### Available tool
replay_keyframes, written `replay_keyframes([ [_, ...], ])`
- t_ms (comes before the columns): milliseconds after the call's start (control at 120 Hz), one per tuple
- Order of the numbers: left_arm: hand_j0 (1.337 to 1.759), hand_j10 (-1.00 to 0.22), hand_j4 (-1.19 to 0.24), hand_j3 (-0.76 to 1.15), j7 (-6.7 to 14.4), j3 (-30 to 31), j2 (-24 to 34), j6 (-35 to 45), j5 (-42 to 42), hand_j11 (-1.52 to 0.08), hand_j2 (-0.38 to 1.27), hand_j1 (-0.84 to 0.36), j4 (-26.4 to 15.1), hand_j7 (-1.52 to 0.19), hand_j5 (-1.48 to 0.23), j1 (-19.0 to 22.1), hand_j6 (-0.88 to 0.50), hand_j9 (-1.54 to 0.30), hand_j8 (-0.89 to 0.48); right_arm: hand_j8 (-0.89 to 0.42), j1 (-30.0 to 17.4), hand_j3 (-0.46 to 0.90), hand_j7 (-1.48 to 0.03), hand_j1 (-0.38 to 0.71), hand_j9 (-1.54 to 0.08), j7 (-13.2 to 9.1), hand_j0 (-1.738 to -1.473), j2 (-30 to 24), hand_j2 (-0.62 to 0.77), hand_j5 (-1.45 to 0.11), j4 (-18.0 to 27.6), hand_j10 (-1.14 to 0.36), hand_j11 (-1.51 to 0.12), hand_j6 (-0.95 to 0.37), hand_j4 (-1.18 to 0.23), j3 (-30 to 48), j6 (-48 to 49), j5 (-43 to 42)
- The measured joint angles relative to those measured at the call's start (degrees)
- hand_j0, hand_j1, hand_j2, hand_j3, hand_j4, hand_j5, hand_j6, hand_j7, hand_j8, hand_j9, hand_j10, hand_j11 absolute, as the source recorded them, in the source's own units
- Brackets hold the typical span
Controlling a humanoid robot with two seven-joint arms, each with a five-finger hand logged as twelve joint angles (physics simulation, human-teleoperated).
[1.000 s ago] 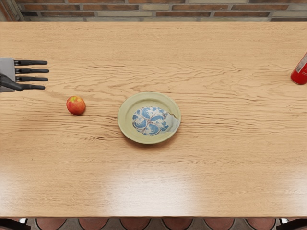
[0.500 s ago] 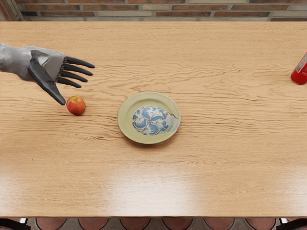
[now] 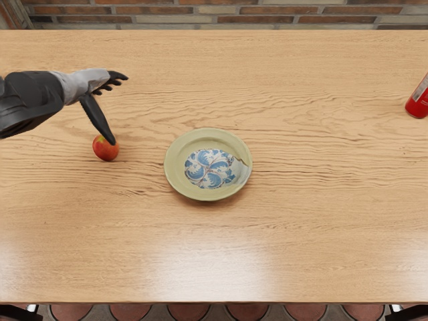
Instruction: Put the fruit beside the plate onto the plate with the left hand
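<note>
Just below the left hand's (image 3: 91,85) downward-stretched thumb lies the apple (image 3: 105,150); fingers loose, gripping nothing, the plate (image 3: 175,151) farther right

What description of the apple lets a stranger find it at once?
On the wooden table, find the pale green plate with a blue pattern. To its left lies the apple: small, red, the only fruit, under the left robot hand.
</note>
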Motion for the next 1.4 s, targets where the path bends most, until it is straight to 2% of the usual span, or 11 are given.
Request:
replay_keyframes([
  [67,1.658,-0.05,-0.05,0.00,0.0,0.7,-0.4,1.4,1.7,-0.07,0.01,0.29,-0.5,-0.07,-0.07,0.1,-0.06,-0.07,-0.06,-0.01,0.0,0.00,-0.01,-0.34,-0.01,0.0,-1.658,0.0,0.00,-0.01,0.0,-0.01,-0.01,-0.01,-0.01,0.0,0.0,0.0],
  [108,1.658,-0.05,-0.05,0.00,0.0,2.7,-3.4,1.8,2.4,-0.06,0.01,0.29,-0.7,-0.06,-0.06,-0.8,-0.05,-0.06,-0.05,-0.01,0.0,0.00,-0.01,-0.34,-0.01,0.0,-1.658,0.0,0.00,-0.01,0.0,-0.01,-0.01,-0.01,-0.01,0.0,0.0,0.0],
  [175,1.658,-0.06,-0.06,0.00,0.0,6.3,-4.8,2.4,5.0,-0.07,0.01,0.28,-0.8,-0.07,-0.07,-0.8,-0.06,-0.07,-0.06,-0.01,0.0,0.00,-0.01,-0.34,-0.01,0.0,-1.658,0.0,0.00,-0.01,0.0,-0.01,-0.01,-0.01,-0.01,0.0,0.0,0.0],
  [283,1.658,-0.06,-0.06,0.00,0.0,9.9,-4.2,2.7,7.9,-0.08,0.01,0.28,-0.7,-0.08,-0.08,-0.6,-0.06,-0.08,-0.06,-0.01,0.0,0.00,-0.01,-0.34,-0.01,0.0,-1.658,0.0,0.00,-0.01,0.0,-0.01,-0.01,-0.01,-0.01,0.0,0.0,0.0],
  [483,1.658,-0.05,-0.06,0.00,0.0,11.4,-3.6,3.0,9.2,-0.07,0.01,0.29,0.4,-0.07,-0.07,-0.2,-0.06,-0.07,-0.06,-0.01,0.0,0.00,-0.01,-0.34,-0.01,0.0,-1.658,0.0,0.00,-0.01,0.0,-0.01,-0.01,-0.01,-0.01,0.0,0.0,0.0],
  [792,1.658,-0.17,-0.17,0.00,0.0,12.1,-4.1,3.9,10.5,-0.22,0.04,0.15,2.9,-0.22,-0.22,0.4,-0.17,-0.22,-0.17,-0.01,0.0,0.00,-0.01,-0.34,-0.01,0.0,-1.658,0.0,0.00,-0.01,0.0,-0.01,-0.01,-0.01,-0.01,0.0,0.0,0.0],
  [883,1.658,-0.20,-0.20,0.00,0.0,12.1,-4.6,5.5,11.7,-0.25,0.04,0.12,3.1,-0.25,-0.25,2.7,-0.20,-0.25,-0.20,-0.01,0.0,0.00,-0.01,-0.34,-0.01,0.0,-1.658,0.0,0.00,-0.01,0.0,-0.01,-0.01,-0.01,-0.01,0.0,0.0,0.0],
  [1092,1.658,-0.25,-0.25,0.00,0.0,12.2,-4.7,10.8,12.9,-0.32,0.05,0.05,3.2,-0.32,-0.32,4.5,-0.25,-0.32,-0.25,-0.01,0.0,0.00,-0.01,-0.34,-0.01,0.0,-1.658,0.0,0.00,-0.01,0.0,-0.01,-0.01,-0.01,-0.01,0.0,0.0,0.0],
  [1350,1.658,-0.37,-0.37,0.00,0.0,12.2,-6.1,12.2,13.1,-0.47,0.08,-0.09,3.3,-0.47,-0.47,6.4,-0.37,-0.47,-0.37,-0.01,0.0,0.00,-0.01,-0.34,-0.01,0.0,-1.658,0.0,0.00,-0.01,0.0,-0.01,-0.01,-0.01,-0.01,0.0,0.0,0.0],
  [1400,1.658,-0.39,-0.40,0.00,0.0,12.2,-6.1,12.2,13.2,-0.50,0.08,-0.11,3.3,-0.50,-0.50,6.9,-0.40,-0.50,-0.32,-0.01,0.0,0.00,-0.01,-0.34,-0.01,0.0,-1.658,0.0,0.00,-0.01,0.0,-0.01,-0.01,-0.01,-0.01,0.0,0.0,0.0],
])
